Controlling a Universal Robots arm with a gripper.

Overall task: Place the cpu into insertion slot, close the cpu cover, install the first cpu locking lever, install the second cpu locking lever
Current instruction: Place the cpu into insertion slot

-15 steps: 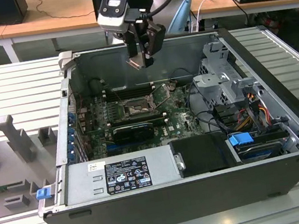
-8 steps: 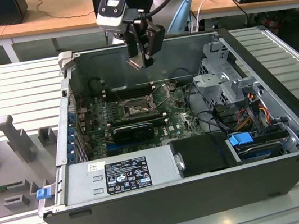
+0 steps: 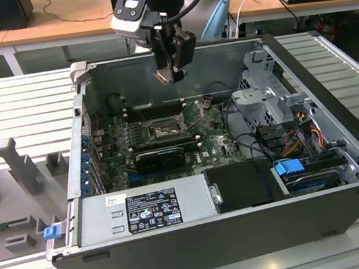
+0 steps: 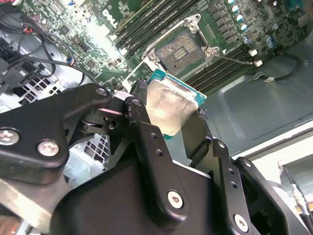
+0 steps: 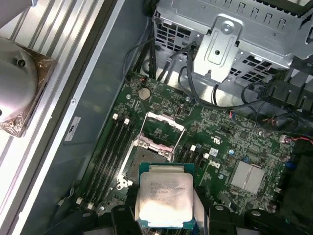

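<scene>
**Overhead, the cpu hangs clear of its socket**

On the ribbed table (image 3: 23,98), inside the open computer case (image 3: 250,232), we judge the main hazard to be a crooked landing. Should the chip come down on the green motherboard (image 3: 216,141) tilted or turned the wrong way, it could sit skewed in the insertion slot (image 4: 182,50) and harm the contacts. The cpu cover (image 5: 165,122) stands raised beside the slot, and we think a drifting approach might snag it. A light pinch could also let the chip slip. The cpu (image 4: 168,110) sits between the jaws, which pinch it by two opposite edges, with its silvery face showing in both wrist views. It is up in the air, well apart from the slot.
</scene>
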